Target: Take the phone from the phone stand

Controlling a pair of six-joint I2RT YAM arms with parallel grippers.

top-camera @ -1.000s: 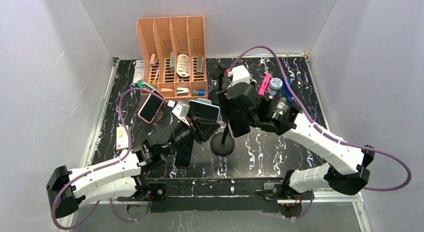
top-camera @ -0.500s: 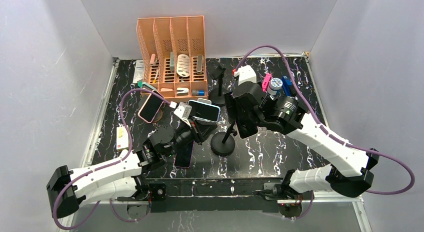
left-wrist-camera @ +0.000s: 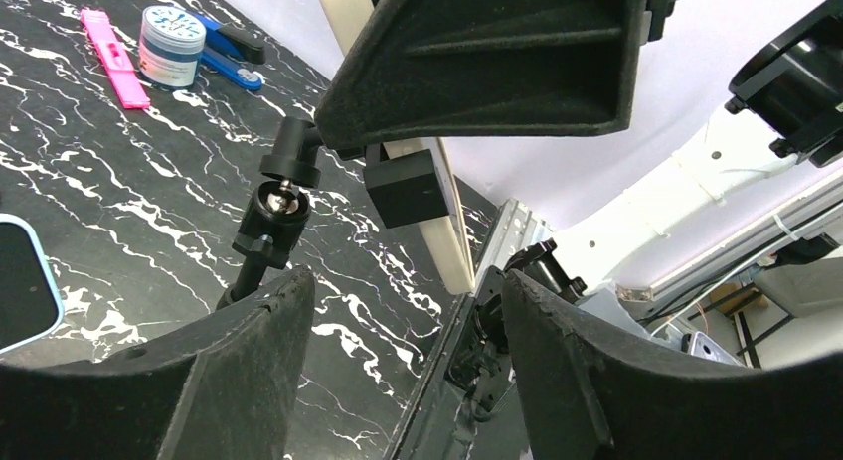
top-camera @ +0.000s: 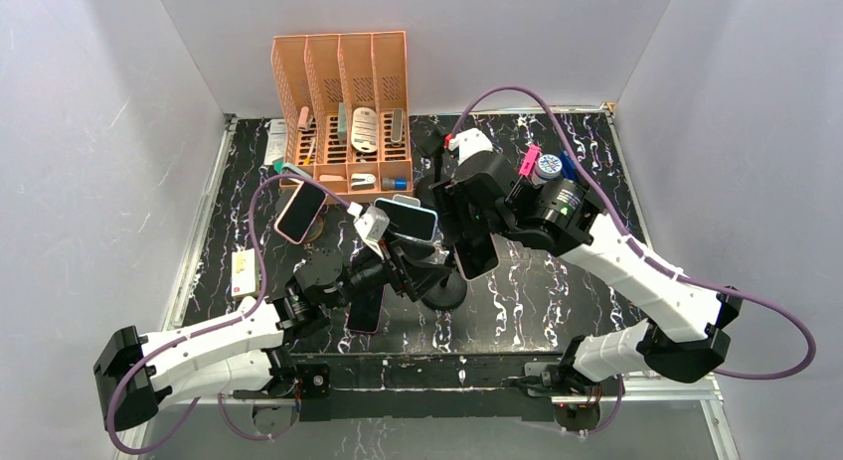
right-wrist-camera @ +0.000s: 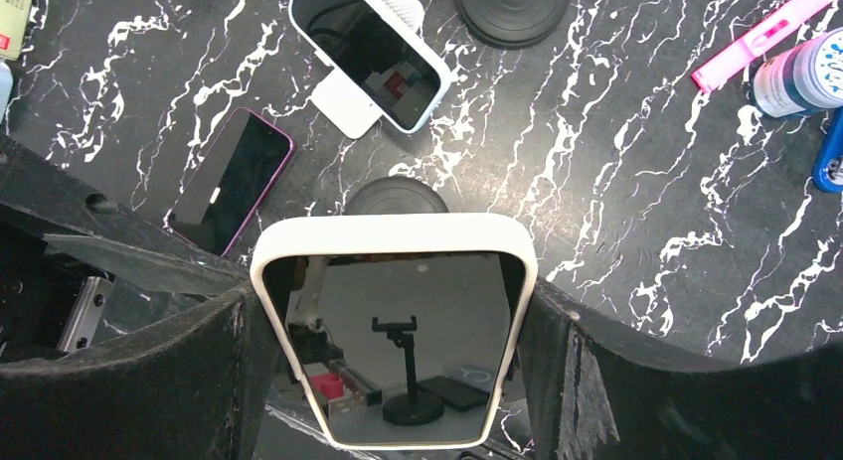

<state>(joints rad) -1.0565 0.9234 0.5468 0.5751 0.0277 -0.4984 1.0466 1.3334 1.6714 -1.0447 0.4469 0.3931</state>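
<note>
My right gripper (right-wrist-camera: 390, 311) is shut on the phone (right-wrist-camera: 393, 351), a white-cased handset with a dark screen, one finger on each long edge. In the top view the phone (top-camera: 477, 253) hangs tilted just right of the black phone stand (top-camera: 444, 284). From the left wrist, the stand's ball joint (left-wrist-camera: 278, 202) and clamp block (left-wrist-camera: 408, 187) sit against the phone's cream edge (left-wrist-camera: 449, 236); whether the clamp still grips it I cannot tell. My left gripper (left-wrist-camera: 406, 311) is open with nothing between its fingers, well above the stand's round base (right-wrist-camera: 398, 194).
An orange organizer (top-camera: 343, 82) stands at the back. A pink-cased phone (top-camera: 300, 213) and a blue-cased phone (top-camera: 408, 220) sit to the left, and a dark phone (top-camera: 366, 306) lies flat. Another stand (top-camera: 434, 142), a pink tool (top-camera: 526, 167) and a jar (top-camera: 547, 169) are behind.
My left gripper closed, then opened wide and shifted right toward the stand. The right arm shifted slightly right with the phone, then came back left.
</note>
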